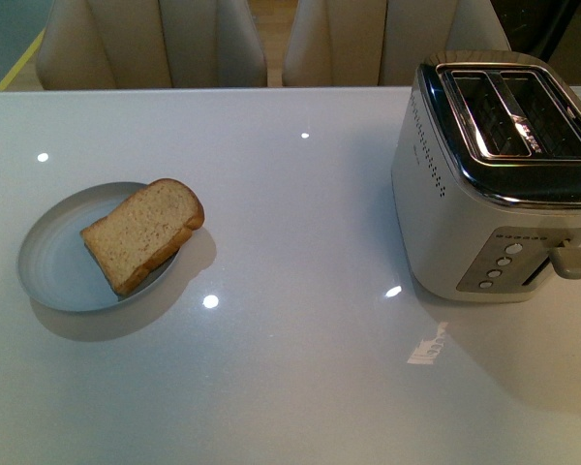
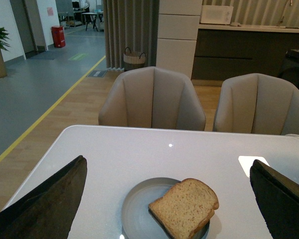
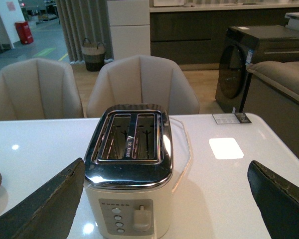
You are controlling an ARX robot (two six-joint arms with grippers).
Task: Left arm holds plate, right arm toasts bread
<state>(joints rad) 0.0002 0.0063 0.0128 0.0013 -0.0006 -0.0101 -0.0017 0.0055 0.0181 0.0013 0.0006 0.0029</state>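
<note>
White and shiny, the table (image 1: 300, 387) has two pale chairs (image 1: 150, 44) behind it. On its left side sits the plate (image 1: 48, 266). The bread (image 1: 143, 232) lies on the plate, with its round top poking out over the rim (it looks a bit tilted). A toaster (image 1: 445, 213) stands well apart on the right. The left gripper (image 2: 167, 164) hangs high above the table with its fingers wide apart, touching nothing. The right gripper (image 3: 165, 164) is spread wide too, facing the toaster.
</note>
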